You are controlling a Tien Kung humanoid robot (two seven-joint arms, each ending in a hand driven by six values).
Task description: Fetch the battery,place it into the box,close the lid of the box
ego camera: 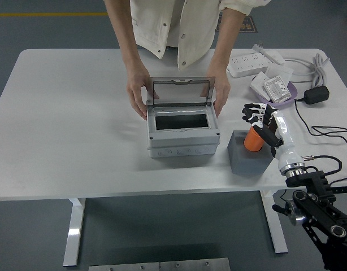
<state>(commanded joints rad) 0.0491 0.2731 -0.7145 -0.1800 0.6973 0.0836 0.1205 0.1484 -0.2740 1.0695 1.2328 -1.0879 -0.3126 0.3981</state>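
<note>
A grey box (182, 141) sits mid-table with its clear lid (181, 90) standing open. A person at the far side steadies it, one hand (137, 93) at its left and the other hand (221, 93) at its right. An orange battery (253, 140) stands in a dark grey holder block (248, 157) to the right of the box. My right hand (263, 119) has its black-and-white fingers at the battery's top right, not yet closed around it. The left arm does not show.
A white power strip (248, 64) with its cable lies at the back right, beside a purple tray (286, 100) holding a white packet. A black adapter (316, 94) and its cable trail along the right edge. The table's near edge runs just below the holder.
</note>
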